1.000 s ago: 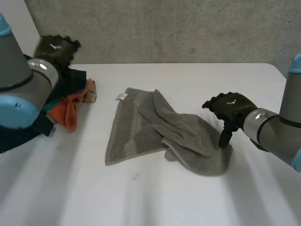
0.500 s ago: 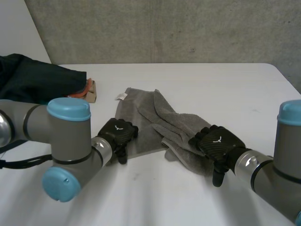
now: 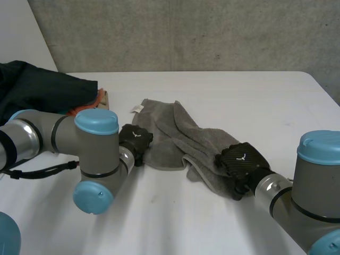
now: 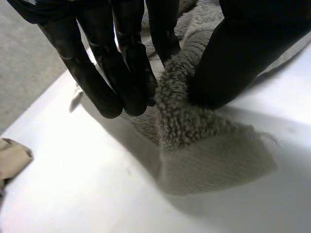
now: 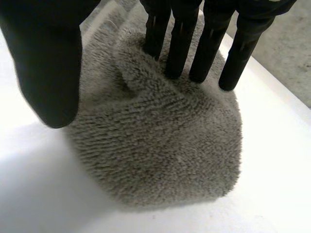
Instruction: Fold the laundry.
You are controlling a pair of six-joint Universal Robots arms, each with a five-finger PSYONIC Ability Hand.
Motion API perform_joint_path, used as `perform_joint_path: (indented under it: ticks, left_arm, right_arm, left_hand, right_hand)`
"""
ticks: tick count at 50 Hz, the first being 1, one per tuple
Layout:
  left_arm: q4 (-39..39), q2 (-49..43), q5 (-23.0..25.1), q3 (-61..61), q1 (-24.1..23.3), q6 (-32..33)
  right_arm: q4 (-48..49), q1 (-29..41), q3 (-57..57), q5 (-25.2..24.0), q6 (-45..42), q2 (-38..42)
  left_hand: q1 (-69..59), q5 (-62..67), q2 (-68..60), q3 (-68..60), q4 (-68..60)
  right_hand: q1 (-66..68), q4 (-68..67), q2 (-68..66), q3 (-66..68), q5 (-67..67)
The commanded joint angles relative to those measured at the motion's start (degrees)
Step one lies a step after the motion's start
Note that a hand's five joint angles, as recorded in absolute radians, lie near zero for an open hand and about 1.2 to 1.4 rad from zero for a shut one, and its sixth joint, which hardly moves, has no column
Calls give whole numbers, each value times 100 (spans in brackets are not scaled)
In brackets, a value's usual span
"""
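Observation:
A crumpled grey towel (image 3: pixel 170 133) lies in the middle of the white table (image 3: pixel 239 95), with a small white label (image 3: pixel 137 109) at its far left corner. My left hand (image 3: pixel 135 140) is at the towel's near left corner. In the left wrist view its fingers (image 4: pixel 121 73) and thumb (image 4: pixel 233 63) pinch a raised ridge of the towel (image 4: pixel 194 145) between them. My right hand (image 3: pixel 240 159) rests on the bunched near right end. There its straight fingers (image 5: pixel 194 39) press into the towel (image 5: pixel 160 145), and the thumb (image 5: pixel 43 63) stands apart beside the lump.
A heap of dark and orange clothes (image 3: pixel 42 90) lies at the back left, with a tan piece (image 3: pixel 103 101) beside it, the tan piece (image 4: pixel 12 158) also lying past my left fingertips. A concrete wall (image 3: pixel 212 32) runs behind the table.
My left arm swung from the clothes heap down to the towel's near left corner and pinched it. My right hand moved from the towel's right edge onto its near right lump.

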State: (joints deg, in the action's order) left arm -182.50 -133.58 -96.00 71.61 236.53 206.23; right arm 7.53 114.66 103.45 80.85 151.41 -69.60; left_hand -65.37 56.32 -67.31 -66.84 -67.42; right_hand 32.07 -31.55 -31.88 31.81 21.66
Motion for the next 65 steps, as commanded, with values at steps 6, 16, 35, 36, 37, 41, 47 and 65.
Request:
perform_joint_path:
  ticks: [6, 16, 35, 36, 37, 41, 47, 65]
  left_arm:
    - [197, 217, -85, -103, 113, 172]
    - [724, 2052, 178, 371, 262, -398]
    - [1041, 2987, 363, 424, 552, -909]
    - [1076, 2996, 381, 424, 544, -927]
    - [1103, 2996, 389, 416, 517, -962]
    - [1164, 3004, 381, 354, 447, -1059]
    - [1199, 3005, 363, 55, 377, -1077]
    - [1437, 3013, 354, -332, 209, -1331]
  right_arm:
    - [222, -128, -210, 212, 11, 272]
    - [-278, -821, -798, 46, 204, -298]
    - [-329, -761, -2953, -967, 1232, 1037]
    - [-558, -787, -2953, -826, 1302, 967]
    - [-795, -804, -2936, -651, 1390, 871]
    - [-1780, -927, -2646, 465, 1751, 255]
    - [-2467, -963, -1347, 1320, 2129, -510]
    - [820, -119, 150, 1170, 2578, 245]
  left_hand:
    - [-1463, 1368, -1269, -1316, -1258]
    - [-1463, 1368, -1269, -1316, -1258]
    - [-1463, 1368, -1269, -1316, -1258]
    - [-1463, 1368, -1269, -1316, -1258]
    - [-1463, 1368, -1269, -1316, -1258]
    - [-1463, 1368, -1269, -1316, -1258]
    - [-1463, 1368, -1269, -1316, -1258]
    - [-1463, 1368, -1269, -1316, -1258]
  right_hand:
    - [4793, -4844, -4812, 4819, 4834]
    - [4793, -4845, -4812, 4819, 4834]
    - [-2207, 2155, 2188, -2181, -2166]
    - [-2207, 2155, 2188, -2181, -2166]
    - [-2207, 2155, 2188, -2181, -2166]
    - [-2207, 2155, 2188, -2181, -2166]
    - [-1183, 1132, 1164, -1158, -1142]
    - [434, -485, -453, 459, 475]
